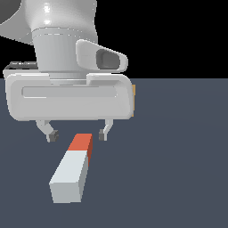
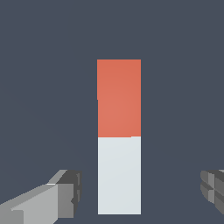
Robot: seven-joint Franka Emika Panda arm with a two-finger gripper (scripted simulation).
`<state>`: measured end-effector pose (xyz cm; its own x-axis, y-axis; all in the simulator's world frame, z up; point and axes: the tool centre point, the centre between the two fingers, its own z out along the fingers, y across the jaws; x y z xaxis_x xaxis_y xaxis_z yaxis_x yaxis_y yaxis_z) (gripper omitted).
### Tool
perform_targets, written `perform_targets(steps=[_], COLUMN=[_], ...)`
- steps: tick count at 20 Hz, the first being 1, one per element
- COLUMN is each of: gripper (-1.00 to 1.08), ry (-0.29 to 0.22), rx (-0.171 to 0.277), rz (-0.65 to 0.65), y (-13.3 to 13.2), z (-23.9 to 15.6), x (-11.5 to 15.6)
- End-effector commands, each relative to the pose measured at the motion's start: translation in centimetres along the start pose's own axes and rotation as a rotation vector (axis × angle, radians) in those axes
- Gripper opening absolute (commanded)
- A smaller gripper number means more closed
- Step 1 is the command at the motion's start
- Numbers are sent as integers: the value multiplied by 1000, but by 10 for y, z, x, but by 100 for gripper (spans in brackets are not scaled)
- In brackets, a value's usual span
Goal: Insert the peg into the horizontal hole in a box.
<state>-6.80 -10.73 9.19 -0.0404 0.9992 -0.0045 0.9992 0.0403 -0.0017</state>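
One peg (image 1: pixel 73 169) lies flat on the dark grey floor (image 1: pixel 178 156), white portion toward the exterior camera, orange-red end pointing to about 12 o'clock, under the gripper (image 1: pixel 78 135). One gripper is present; its two fingers (image 1: pixel 52 133) are spread wide, released, holding nothing, one on each side of the peg and apart from it. One thin tan edge (image 1: pixel 133 95), unidentifiable, shows behind the hand body. No legible writing appears.

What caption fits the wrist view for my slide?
Open gripper above the peg lying on the floor, fingers apart on either side.
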Motion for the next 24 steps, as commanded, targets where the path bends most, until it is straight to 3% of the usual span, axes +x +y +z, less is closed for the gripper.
perform_targets(steps=[1, 8, 15, 24], gripper=[100, 100, 100, 100], ry=[2, 4, 4, 4], rx=[-1, -2, -1, -1], rz=[-4, -6, -4, -5], y=[-6, -13, -13, -13], z=[9, 20, 27, 64], x=[-13, -29, -28, -29])
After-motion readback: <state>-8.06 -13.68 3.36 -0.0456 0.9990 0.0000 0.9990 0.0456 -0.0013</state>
